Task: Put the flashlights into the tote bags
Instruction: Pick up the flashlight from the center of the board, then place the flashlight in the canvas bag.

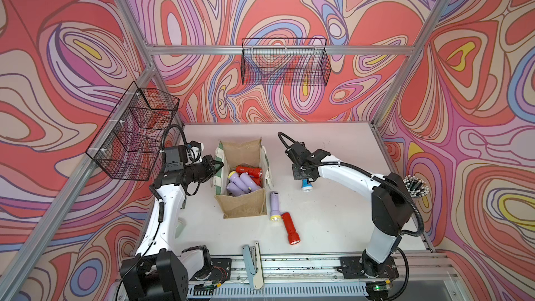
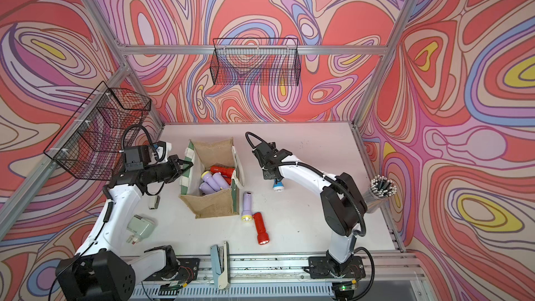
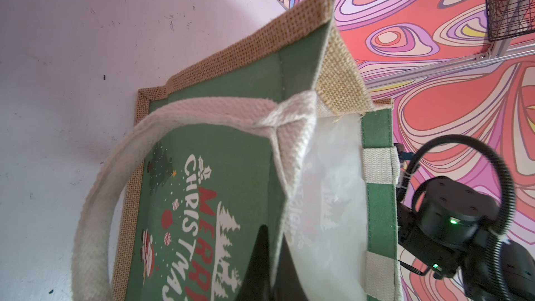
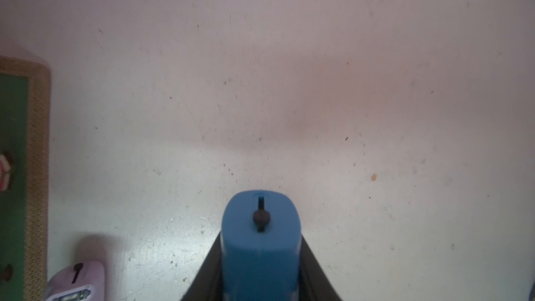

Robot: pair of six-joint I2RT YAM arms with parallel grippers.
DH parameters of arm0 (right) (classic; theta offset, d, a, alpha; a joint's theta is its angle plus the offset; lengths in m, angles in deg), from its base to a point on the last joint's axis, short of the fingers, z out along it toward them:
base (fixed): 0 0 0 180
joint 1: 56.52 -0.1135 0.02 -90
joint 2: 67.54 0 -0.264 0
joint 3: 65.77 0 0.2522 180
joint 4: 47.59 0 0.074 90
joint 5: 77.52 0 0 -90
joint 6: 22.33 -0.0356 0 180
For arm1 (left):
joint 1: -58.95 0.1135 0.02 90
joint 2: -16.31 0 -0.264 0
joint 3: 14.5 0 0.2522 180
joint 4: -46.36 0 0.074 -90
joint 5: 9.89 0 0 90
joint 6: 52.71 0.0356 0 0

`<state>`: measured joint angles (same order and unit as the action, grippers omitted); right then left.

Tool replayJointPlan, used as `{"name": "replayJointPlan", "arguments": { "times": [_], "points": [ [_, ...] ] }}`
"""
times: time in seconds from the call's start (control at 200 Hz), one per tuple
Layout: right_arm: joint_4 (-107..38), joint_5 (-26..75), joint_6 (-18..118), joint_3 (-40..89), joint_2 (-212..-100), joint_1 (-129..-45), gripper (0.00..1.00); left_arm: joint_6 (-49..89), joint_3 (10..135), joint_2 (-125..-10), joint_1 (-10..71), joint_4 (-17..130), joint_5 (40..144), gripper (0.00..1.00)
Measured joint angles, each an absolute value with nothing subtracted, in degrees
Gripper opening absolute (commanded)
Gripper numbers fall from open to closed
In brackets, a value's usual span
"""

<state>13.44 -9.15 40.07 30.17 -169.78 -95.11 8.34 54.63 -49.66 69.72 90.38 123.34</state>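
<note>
Your bag (image 3: pixel 338 53) was rough tan jute with matt green panels; its handle (image 3: pixel 118 175) was coarse woven cloth. The blue torch (image 4: pixel 260 250) looked smooth matt plastic. Your table (image 4: pixel 347 82) was matt white, scuffed. The baskets (image 1: pixel 285 62) were black wire.

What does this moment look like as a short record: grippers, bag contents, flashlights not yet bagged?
left gripper: shut on tote bag side panel
right gripper: shut on blue flashlight, apart from bag
in bag: several flashlights, red and lilac
not bagged: lilac flashlight and red flashlight, on table beside bag
</note>
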Motion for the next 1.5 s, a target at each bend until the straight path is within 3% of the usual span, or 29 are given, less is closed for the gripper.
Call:
{"name": "replayJointPlan", "arguments": {
  "times": [0.381, 0.691, 1.117, 1.502],
  "points": [
    [8.32, -12.73, 46.67, 36.11, -159.59, -95.11, 0.22, 8.31, 54.63, -49.79, 69.72, 90.33, 123.38, 0.00],
    [2.81, -2.51, 46.35, 40.99, -159.88, -95.16, 0.22, 8.31, 54.63, -49.81, 69.72, 90.31, 123.40, 0.00],
    [-5.10, 12.42, 43.02, 48.31, -166.15, -99.48, 0.22, 8.10, 54.63, -50.86, 69.72, 89.42, 123.60, 0.00],
    [-10.67, 24.38, 39.96, 54.73, -179.79, -104.03, 0.22, 8.10, 54.63, -50.91, 69.72, 89.42, 123.60, 0.00]
  ]
}}
